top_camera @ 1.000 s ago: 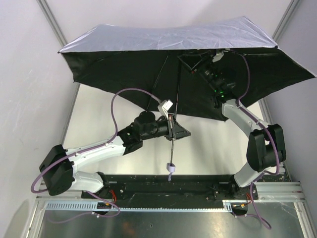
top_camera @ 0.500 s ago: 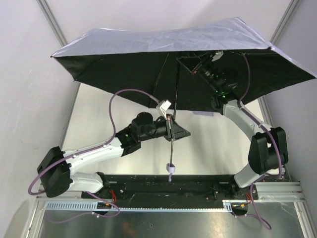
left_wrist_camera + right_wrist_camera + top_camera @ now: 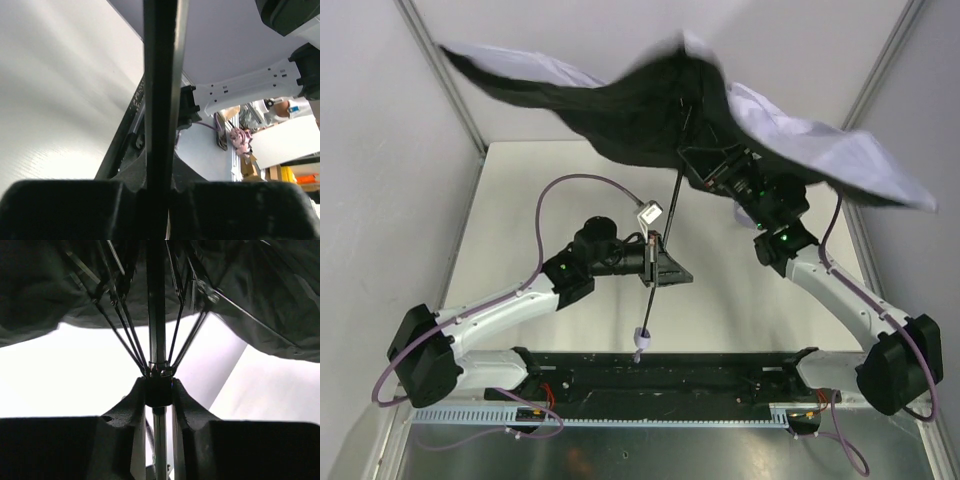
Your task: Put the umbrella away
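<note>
Umbrella [image 3: 650, 110] aloft over table [image 3: 520, 200], canopy half-folded, sagging both sides. Left gripper [image 3: 654, 262] clamped on black shaft [image 3: 668, 210], above handle [image 3: 640, 343]. Right gripper [image 3: 158, 386] pinched on runner [image 3: 158, 395] under ribs. Advice: left braces shaft rigid, right draws runner straight along shaft, no twist, so ribs fold evenly.

Robotics lab test cell. Plain pale panel walls [image 3: 380, 150] on metal frame posts [image 3: 438, 70] enclose a white table [image 3: 520, 190]. Along the bottom of the frame, a left robot arm [image 3: 490, 315] and a right robot arm [image 3: 850, 300] stand on a black base rail [image 3: 720, 372].
</note>
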Controlling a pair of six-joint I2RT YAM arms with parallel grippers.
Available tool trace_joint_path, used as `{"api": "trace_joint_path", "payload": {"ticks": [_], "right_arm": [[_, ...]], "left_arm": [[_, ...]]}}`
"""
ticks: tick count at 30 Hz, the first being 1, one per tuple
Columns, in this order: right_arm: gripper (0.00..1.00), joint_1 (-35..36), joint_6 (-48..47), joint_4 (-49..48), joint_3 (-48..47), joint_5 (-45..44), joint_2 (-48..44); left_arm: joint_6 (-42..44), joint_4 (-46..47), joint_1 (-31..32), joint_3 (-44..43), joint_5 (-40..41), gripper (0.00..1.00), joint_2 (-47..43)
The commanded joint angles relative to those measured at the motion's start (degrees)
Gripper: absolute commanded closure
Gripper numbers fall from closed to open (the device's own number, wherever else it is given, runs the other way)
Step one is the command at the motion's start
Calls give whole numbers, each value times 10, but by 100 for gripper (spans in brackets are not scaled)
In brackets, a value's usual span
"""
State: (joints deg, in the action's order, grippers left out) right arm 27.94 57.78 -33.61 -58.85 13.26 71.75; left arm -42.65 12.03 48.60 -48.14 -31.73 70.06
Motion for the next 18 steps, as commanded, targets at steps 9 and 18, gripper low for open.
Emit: {"api": "trace_joint_path", "payload": {"ticks": [9,18], "right_arm": [[100,75,-36,-10,7,26,-4],[100,51,-16,-86,-47,15,59]], "left_arm": [[-44,66,-40,34,47,68,-85],[-73,62,-31,210,68,44,-180]]}}
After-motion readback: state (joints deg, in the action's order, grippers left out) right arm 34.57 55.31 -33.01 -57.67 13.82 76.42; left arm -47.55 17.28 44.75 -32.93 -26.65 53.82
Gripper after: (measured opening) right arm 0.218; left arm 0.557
